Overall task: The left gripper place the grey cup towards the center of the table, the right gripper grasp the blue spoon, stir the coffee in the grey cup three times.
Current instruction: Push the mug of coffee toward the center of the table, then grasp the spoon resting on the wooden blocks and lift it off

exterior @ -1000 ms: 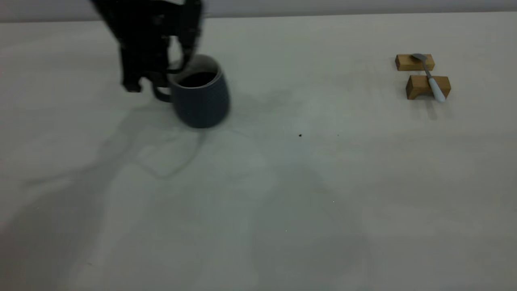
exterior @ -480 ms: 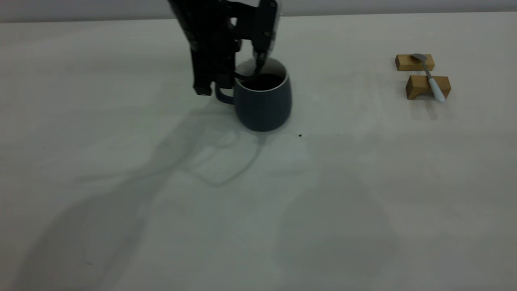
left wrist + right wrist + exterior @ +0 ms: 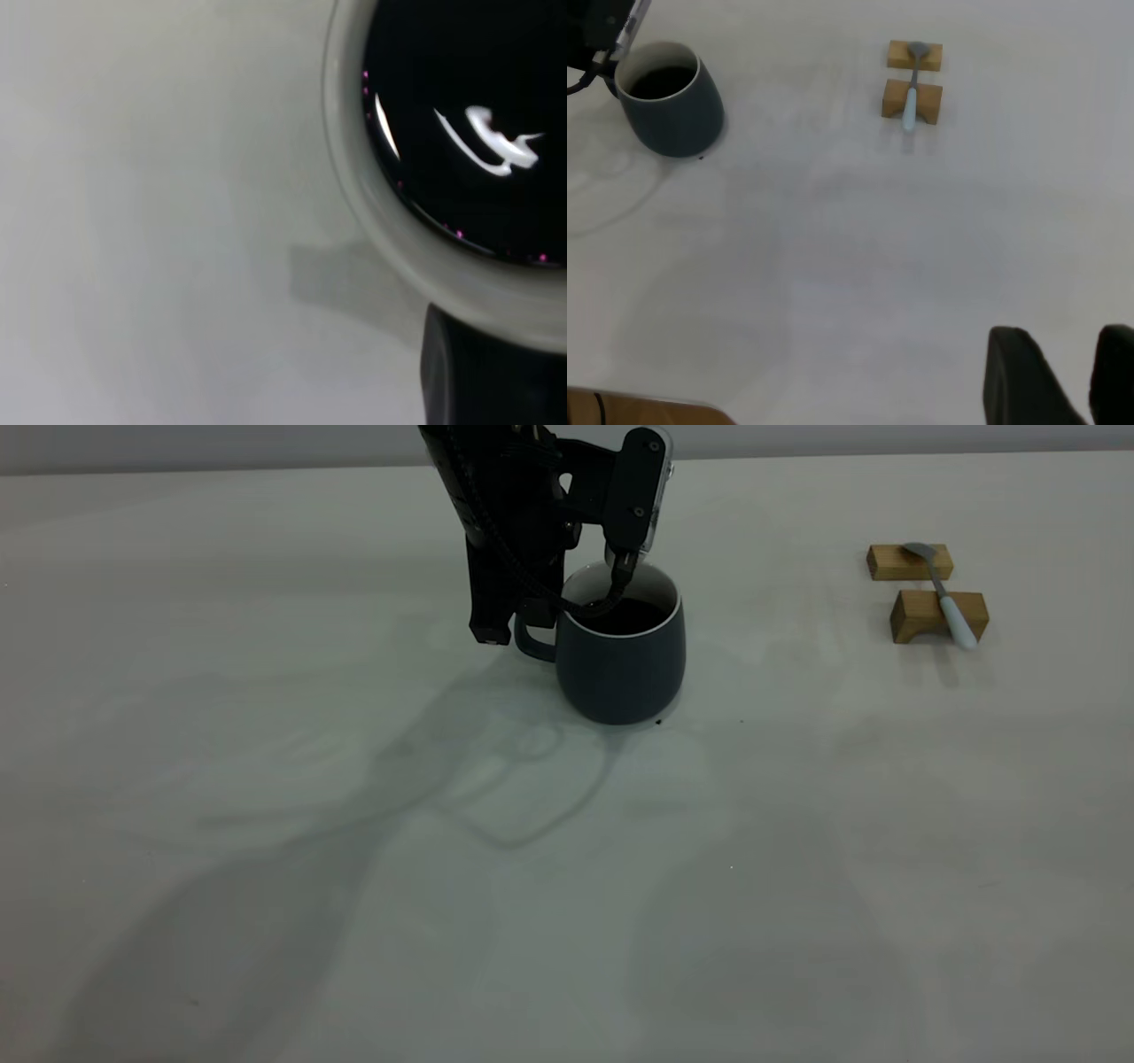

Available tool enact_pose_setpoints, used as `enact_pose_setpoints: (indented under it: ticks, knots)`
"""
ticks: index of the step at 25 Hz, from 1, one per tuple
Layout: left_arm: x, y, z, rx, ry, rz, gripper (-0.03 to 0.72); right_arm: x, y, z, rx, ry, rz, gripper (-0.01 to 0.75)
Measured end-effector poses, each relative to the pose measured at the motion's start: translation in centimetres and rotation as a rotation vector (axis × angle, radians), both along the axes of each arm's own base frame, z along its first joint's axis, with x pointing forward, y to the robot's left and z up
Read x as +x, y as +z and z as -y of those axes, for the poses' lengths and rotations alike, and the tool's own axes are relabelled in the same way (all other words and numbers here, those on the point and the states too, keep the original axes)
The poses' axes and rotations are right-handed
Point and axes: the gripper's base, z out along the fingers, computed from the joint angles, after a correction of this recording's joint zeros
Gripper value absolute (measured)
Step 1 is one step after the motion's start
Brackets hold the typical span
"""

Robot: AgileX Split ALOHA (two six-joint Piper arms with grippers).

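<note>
We found the left gripper [image 3: 518,615] clenched on the handle of the grey cup [image 3: 622,660], which stood on the tabletop [image 3: 266,779] near its centre with dark coffee [image 3: 627,614] inside. The blue spoon [image 3: 945,596] lay across two wooden blocks [image 3: 921,613], well apart. The right gripper [image 3: 1072,372] hung released, away from both.

Grey cup [image 3: 620,664] and left gripper [image 3: 523,615], now farther right, near table [image 3: 266,868] centre.
</note>
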Motion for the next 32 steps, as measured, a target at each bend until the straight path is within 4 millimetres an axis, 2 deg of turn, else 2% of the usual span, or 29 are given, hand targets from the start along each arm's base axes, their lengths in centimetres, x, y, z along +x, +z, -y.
enact_pose_setpoints:
  ticks: [5,7,10,12,14,16,18,21,25,28,32]
  knots:
    - [0.1,0.0,0.3,-0.014,-0.003,0.020,0.208,0.0,0.0,0.0,0.000,0.000,0.000,0.240]
    - [0.1,0.0,0.3,-0.020,0.007,0.021,0.235,0.0,0.0,0.0,0.000,0.000,0.000,0.240]
    - [0.2,0.0,0.3,-0.028,0.015,0.029,0.385,0.0,0.0,0.0,0.000,0.000,0.000,0.240]
    - [0.2,0.1,0.3,-0.030,0.017,0.031,0.524,0.0,0.0,0.0,0.000,0.000,0.000,0.240]
    - [0.2,0.2,0.4,-0.030,0.016,0.030,0.631,0.0,0.0,0.0,0.000,0.000,0.000,0.240]
    - [0.2,0.6,0.4,-0.030,0.014,0.037,0.675,0.0,0.0,0.0,0.000,0.000,0.000,0.240]
    - [0.2,1.6,0.4,-0.034,0.021,0.044,0.677,0.0,0.0,0.0,0.000,0.000,0.000,0.240]
    - [0.2,5.0,0.3,-0.070,0.092,0.054,0.652,0.0,0.0,0.0,0.000,0.000,0.000,0.240]
    - [-0.6,12.8,-0.3,-0.215,0.360,0.070,0.571,0.0,0.0,0.0,0.000,0.000,0.000,0.240]
    - [-2.2,19.3,-1.7,-0.343,0.599,0.067,0.504,0.0,0.0,0.0,0.000,0.000,0.000,0.240]
    - [-5.1,25.6,-3.9,-0.417,0.832,0.048,0.430,0.0,0.0,0.0,0.000,0.000,0.000,0.240]
